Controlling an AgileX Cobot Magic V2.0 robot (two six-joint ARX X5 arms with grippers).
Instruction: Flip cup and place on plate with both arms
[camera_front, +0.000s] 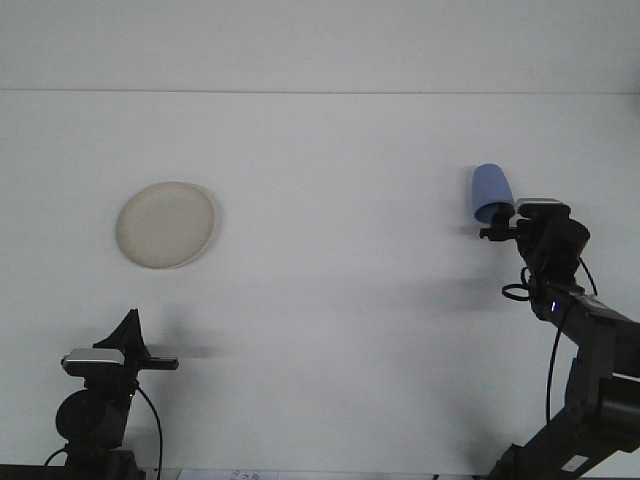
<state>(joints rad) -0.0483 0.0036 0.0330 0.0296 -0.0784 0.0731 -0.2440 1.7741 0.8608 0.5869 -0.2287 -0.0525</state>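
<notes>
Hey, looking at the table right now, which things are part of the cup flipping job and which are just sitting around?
Part of the job:
- blue cup, at the right
- plate, at the left
- right claw, at the cup's near end
- left claw, low at the left, away from the plate

Just around:
- nothing else on the white table

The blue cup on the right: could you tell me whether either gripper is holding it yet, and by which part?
It cannot be told. The right gripper is at the blue cup's wide lower rim, but whether it has a grip isn't visible. The left gripper holds nothing.
</notes>
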